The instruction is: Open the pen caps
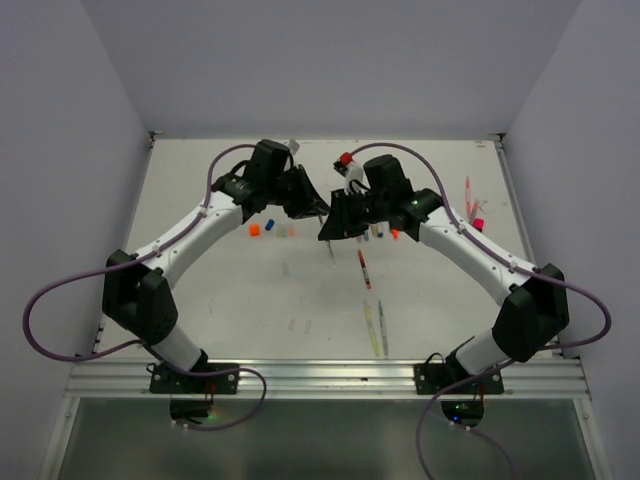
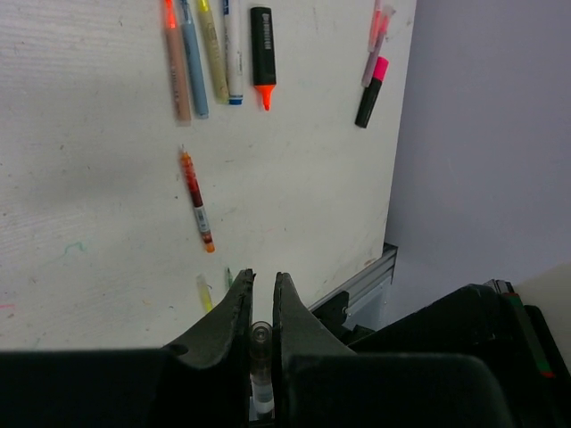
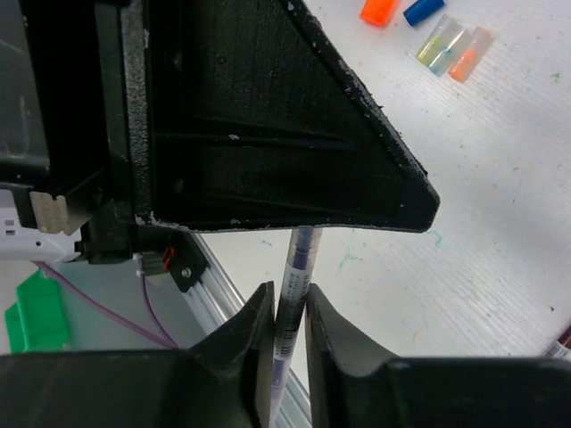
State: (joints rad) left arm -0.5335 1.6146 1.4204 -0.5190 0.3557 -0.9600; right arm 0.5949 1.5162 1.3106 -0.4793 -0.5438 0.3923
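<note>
My two grippers meet above the middle of the table. My right gripper (image 3: pixel 288 290) (image 1: pixel 333 227) is shut on the body of a slim purple pen (image 3: pixel 299 267). The pen's far end runs behind my left gripper's black finger (image 3: pixel 268 134). My left gripper (image 2: pixel 262 276) (image 1: pixel 316 210) is shut on that pen's clear capped end (image 2: pixel 260 343). Loose caps lie on the table: an orange cap (image 3: pixel 378 11) (image 1: pixel 255 229), a blue cap (image 3: pixel 422 10) (image 1: pixel 270 226), a clear yellow-green cap (image 3: pixel 443 45) and a clear orange cap (image 3: pixel 469 54).
A red pen (image 1: pixel 364 268) (image 2: pixel 196 201) and two yellow-green pens (image 1: pixel 376 327) lie toward the front. A row of pens (image 2: pixel 203 58) and an uncapped orange highlighter (image 2: pixel 261 53) lie under the right arm. A pink highlighter (image 1: pixel 477 218) (image 2: pixel 372 89) lies near the table's right edge.
</note>
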